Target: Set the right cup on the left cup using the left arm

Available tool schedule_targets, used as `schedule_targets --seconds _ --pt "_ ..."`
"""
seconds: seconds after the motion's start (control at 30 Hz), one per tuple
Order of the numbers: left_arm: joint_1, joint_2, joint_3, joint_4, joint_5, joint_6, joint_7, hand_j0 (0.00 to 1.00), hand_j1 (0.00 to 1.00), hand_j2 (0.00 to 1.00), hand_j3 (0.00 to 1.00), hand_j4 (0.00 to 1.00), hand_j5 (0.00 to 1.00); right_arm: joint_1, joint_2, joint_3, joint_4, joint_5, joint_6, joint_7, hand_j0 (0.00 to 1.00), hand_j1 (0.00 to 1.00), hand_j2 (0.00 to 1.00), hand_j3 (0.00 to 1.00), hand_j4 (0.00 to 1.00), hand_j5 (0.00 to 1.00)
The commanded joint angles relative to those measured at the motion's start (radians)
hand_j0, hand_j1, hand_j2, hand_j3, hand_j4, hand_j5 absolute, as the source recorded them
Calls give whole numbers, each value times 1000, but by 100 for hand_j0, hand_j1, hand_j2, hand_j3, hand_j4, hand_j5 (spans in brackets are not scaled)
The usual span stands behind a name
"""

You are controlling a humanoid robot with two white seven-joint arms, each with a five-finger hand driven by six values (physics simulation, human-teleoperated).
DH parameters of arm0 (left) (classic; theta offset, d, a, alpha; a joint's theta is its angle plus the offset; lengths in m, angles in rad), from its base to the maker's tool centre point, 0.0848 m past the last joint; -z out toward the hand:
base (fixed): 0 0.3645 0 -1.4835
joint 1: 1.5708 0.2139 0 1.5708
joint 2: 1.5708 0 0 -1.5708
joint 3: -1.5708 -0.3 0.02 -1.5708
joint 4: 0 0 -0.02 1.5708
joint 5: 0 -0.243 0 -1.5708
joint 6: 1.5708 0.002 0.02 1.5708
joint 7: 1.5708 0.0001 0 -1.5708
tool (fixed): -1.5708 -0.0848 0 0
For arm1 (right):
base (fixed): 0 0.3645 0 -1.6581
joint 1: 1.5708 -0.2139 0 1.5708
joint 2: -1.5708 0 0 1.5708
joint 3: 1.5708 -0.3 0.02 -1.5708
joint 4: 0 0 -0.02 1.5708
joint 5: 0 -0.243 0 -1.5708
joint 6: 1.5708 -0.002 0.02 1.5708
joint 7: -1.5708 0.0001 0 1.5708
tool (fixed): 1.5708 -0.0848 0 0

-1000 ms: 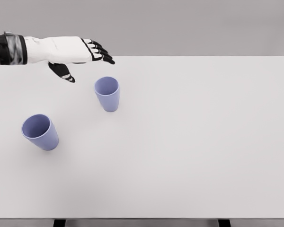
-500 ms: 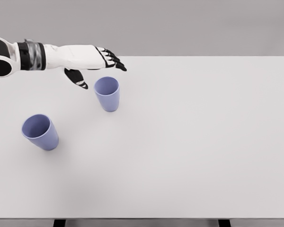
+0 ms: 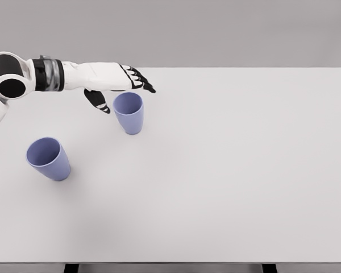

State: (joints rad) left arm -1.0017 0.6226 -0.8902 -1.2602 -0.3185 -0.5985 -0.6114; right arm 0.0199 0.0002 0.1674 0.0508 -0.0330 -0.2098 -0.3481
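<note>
Head view: left robot hand (image 3: 115, 82) hovers spread, holding nothing, thumb left and fingers beyond the right cup (image 3: 128, 112), bracketing its rim for a side grasp. Left cup (image 3: 48, 158) stands upright nearer left on the worktop (image 3: 227, 170), awaiting stacking.

You have one view only, from the robot's head, set high and tilted down onto the white table (image 3: 227, 187). It faces the table's far edge, with a plain grey wall above that edge. The near edge runs just inside the bottom of the frame, the right edge shows at the far right corner, and the left edge is cut off. It stands back enough to take in nearly the whole top. No second view shares the scene.
</note>
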Motion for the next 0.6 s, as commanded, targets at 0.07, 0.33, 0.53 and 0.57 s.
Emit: schedule_targets --seconds 0.07,0.33,0.53,0.57 --pt "15 -6 -4 15 -22 5 0 100 100 100 100 100 100 0 0 0 0 -1 0 0 100 100 100 100 100 100" --pt "25 -6 -6 30 -25 -3 0 100 100 100 100 100 100 0 0 0 0 -1 0 0 100 100 100 100 100 100" --pt "23 -35 -6 38 -51 2 0 100 100 100 100 100 100 0 0 0 1 -1 0 0 100 100 100 100 100 100" --pt "21 -35 -6 38 -51 3 0 100 100 100 100 100 100 0 0 0 0 -1 0 0 100 100 100 100 100 100"
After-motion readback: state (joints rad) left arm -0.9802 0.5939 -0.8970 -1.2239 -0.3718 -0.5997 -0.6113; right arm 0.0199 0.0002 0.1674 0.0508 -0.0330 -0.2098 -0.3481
